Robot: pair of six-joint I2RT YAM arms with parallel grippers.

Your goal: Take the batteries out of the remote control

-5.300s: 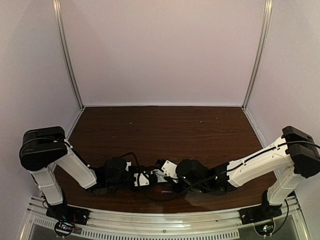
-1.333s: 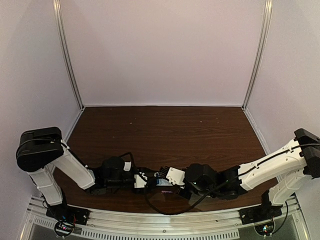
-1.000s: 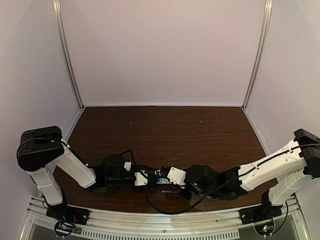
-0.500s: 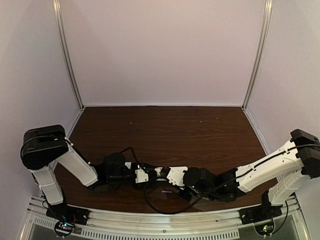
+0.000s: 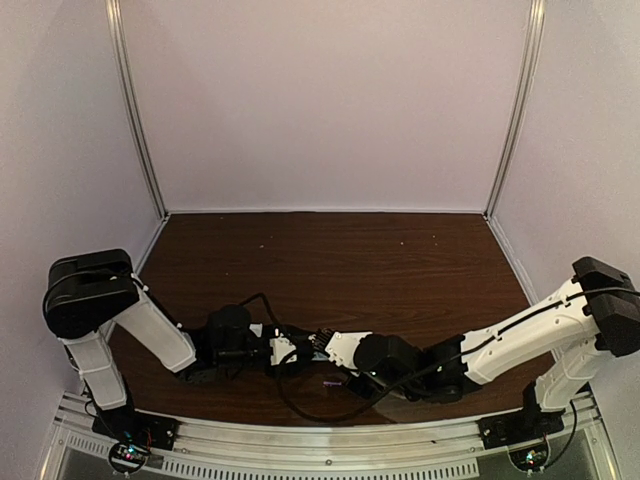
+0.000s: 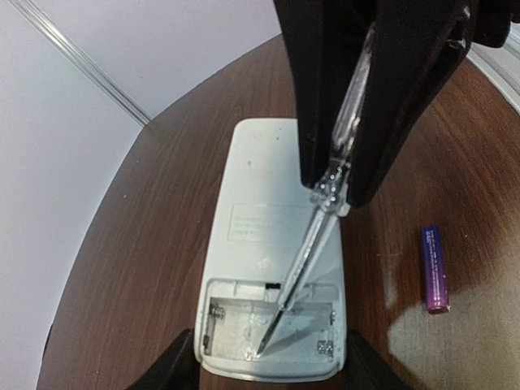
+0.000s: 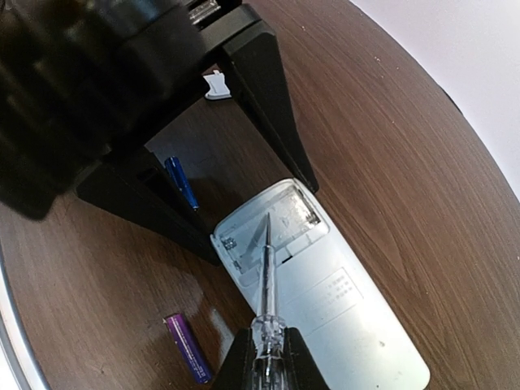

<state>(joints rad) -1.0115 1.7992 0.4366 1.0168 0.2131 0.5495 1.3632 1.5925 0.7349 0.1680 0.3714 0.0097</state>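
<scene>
Dark wood tabletop, arms meet front centre. Left wrist: left fingers clamp remote control, compartment open; purple battery beside it. Right wrist: right fingers pinch pale tool, tip in compartment; blue battery between left fingers.

remote control: white back, faint grey printed label, pale grey open compartment
purple battery: purple-pink, paler end cap
blue battery: deep blue
probe: clear, glassy, with a silvery point
worktop: dark reddish-brown wood grain
left tool: black
right tool: black
arms: white shells, black joints
walls: pale lilac-white
</scene>
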